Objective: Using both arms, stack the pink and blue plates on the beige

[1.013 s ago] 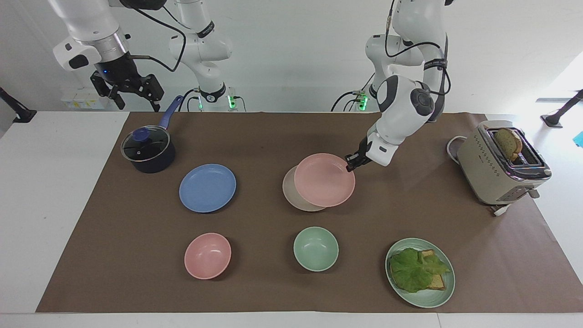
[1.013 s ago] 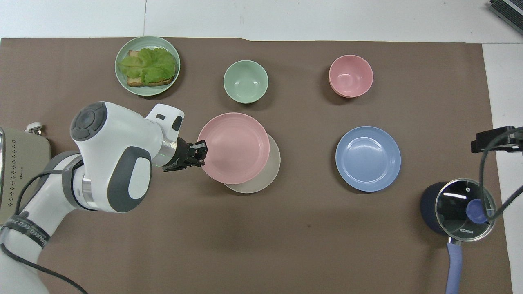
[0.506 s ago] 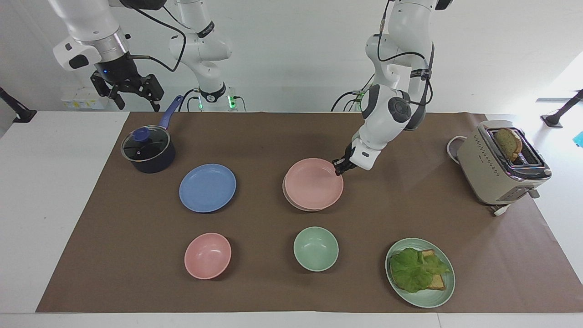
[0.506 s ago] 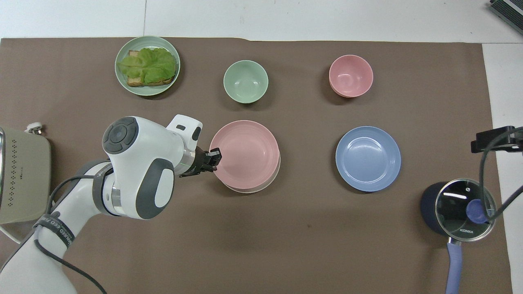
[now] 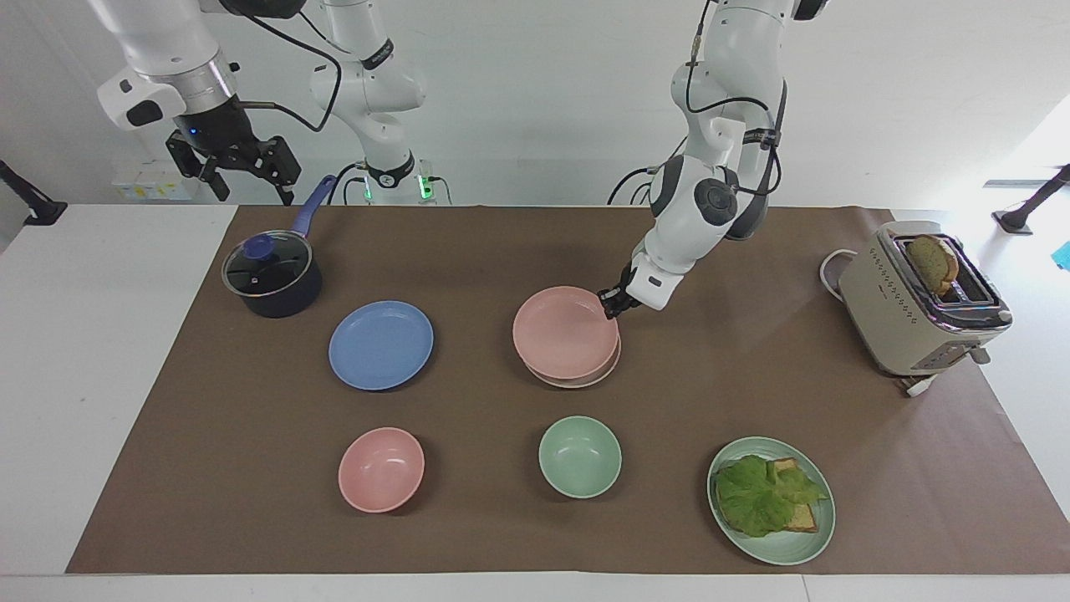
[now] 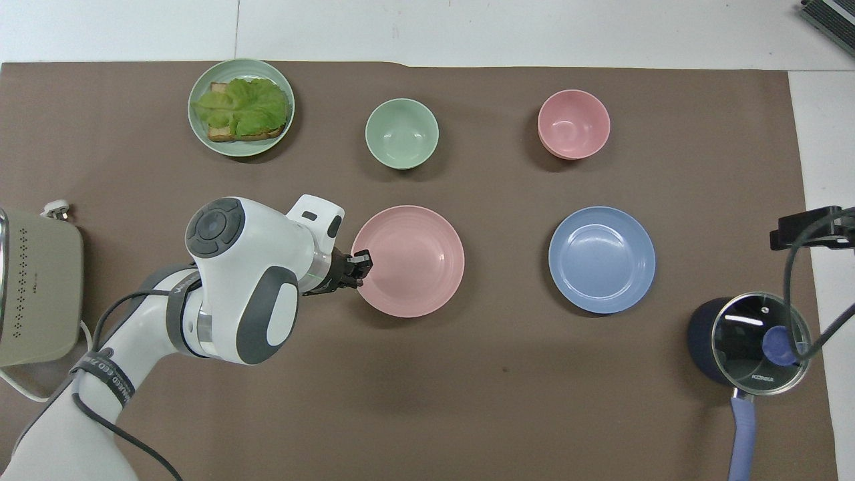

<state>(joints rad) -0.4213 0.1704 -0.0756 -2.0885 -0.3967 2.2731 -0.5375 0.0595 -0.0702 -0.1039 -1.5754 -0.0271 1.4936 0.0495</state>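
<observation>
On brown paper table cover (image 5: 468, 251), left gripper (image 5: 608, 303) is pinching pale pink round plate (image 5: 564, 331) over beige plate (image 5: 585, 380); right gripper (image 5: 242, 171) is hanging open above white tabletop (image 5: 100, 276).

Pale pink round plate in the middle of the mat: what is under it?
The pale pink plate, gripped at its rim by the shut left gripper, covers a cream-beige round plate. Only a beige rim sliver shows in the facing view; overhead it is fully hidden.

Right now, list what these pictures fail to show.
- Beige plate: overhead view hides it fully under the pink plate; facing view shows only a rim sliver.
- Right gripper: overhead view cuts it off at the edge.
- Saucepan handle: cut off by the overhead view's bottom edge.
</observation>
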